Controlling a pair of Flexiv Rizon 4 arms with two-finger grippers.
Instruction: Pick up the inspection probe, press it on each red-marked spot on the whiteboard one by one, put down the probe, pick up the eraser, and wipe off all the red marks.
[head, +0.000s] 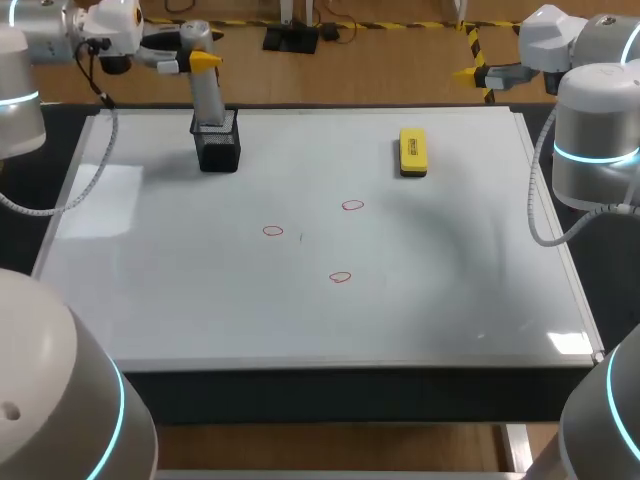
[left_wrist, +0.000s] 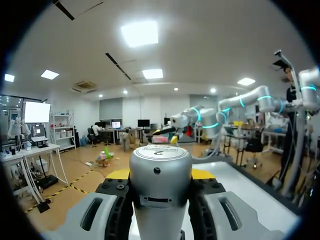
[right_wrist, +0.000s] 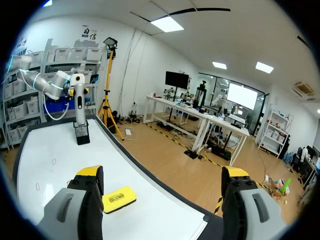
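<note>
The grey cylindrical probe (head: 206, 95) hangs upright with its lower end at the rim of a black mesh holder (head: 218, 148) at the whiteboard's far left. My left gripper (head: 203, 62) is shut on the probe's upper part. In the left wrist view the probe (left_wrist: 160, 180) fills the gap between both fingers (left_wrist: 116, 200). Three red rings (head: 273, 231) (head: 352, 205) (head: 340, 277) are drawn mid-board. The yellow eraser (head: 412, 152) lies flat at the far right. My right gripper (head: 478, 72) hangs open beyond the board's far right corner. In the right wrist view the right gripper (right_wrist: 162, 175) is empty, with the eraser (right_wrist: 119, 199) beside one finger.
The whiteboard (head: 450, 300) covers most of the table and has a raised metal frame. The right wrist view shows the holder (right_wrist: 81, 134) and probe (right_wrist: 80, 105) across the board, with two red rings (right_wrist: 53, 161) (right_wrist: 37, 186) nearer.
</note>
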